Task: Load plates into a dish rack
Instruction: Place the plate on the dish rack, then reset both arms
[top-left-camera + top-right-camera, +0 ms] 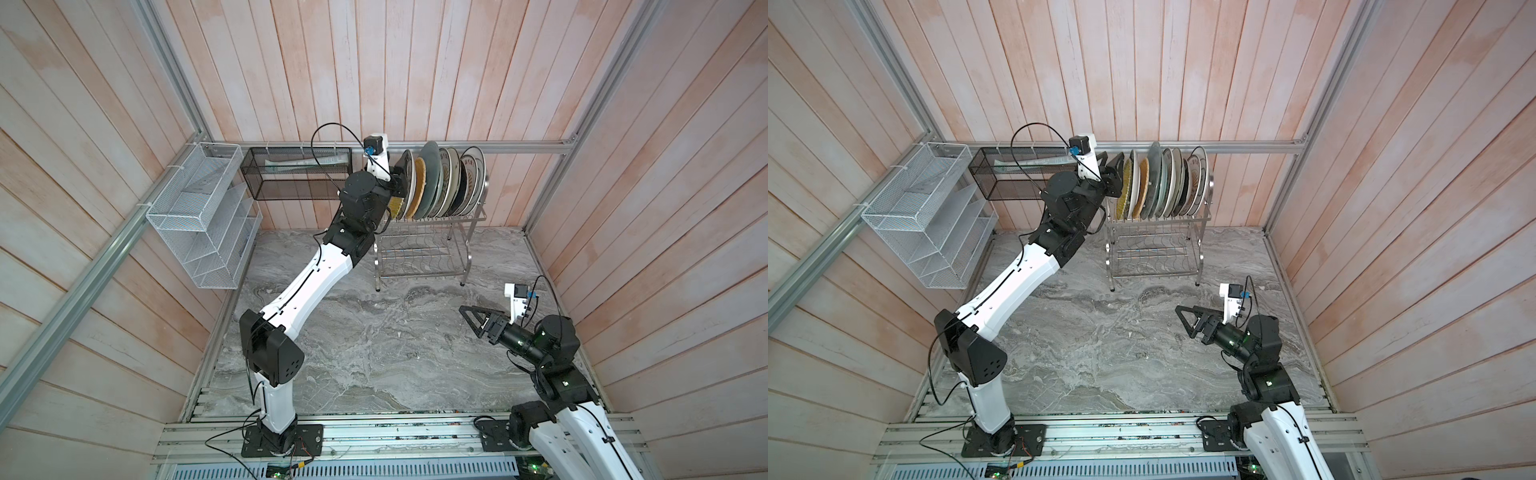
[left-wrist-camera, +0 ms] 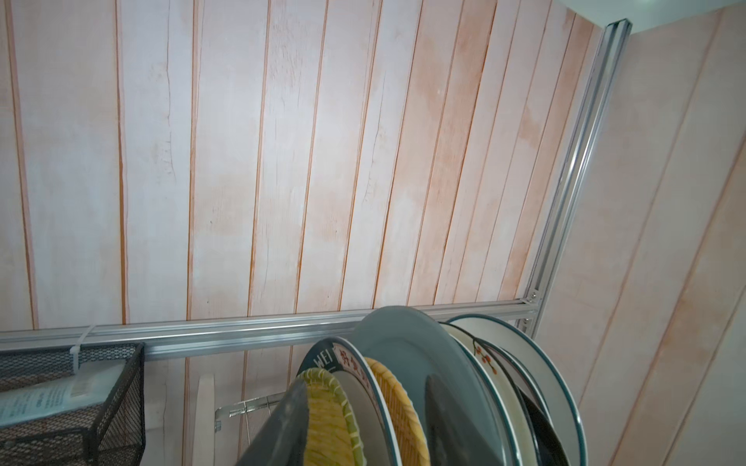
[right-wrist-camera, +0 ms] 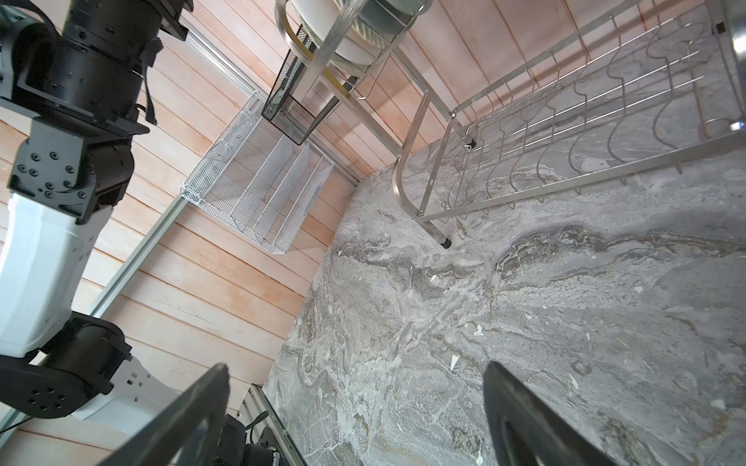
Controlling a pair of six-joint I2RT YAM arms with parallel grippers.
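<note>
Upon the dish rack (image 1: 415, 257), one plate (image 2: 327, 358) bears "WEI" lettering.

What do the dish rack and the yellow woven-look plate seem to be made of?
Dish rack: bare metal wire, probably stainless steel; it glints silver. Yellow woven-look plate: basketwork pattern, wavy green-edged rim; possibly printed melamine or ceramic, uncertain.

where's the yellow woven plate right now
In both top views the yellow woven plate stands in the dish rack's upper tier, at the end nearest the left arm, beside a teal-rimmed plate.
</note>
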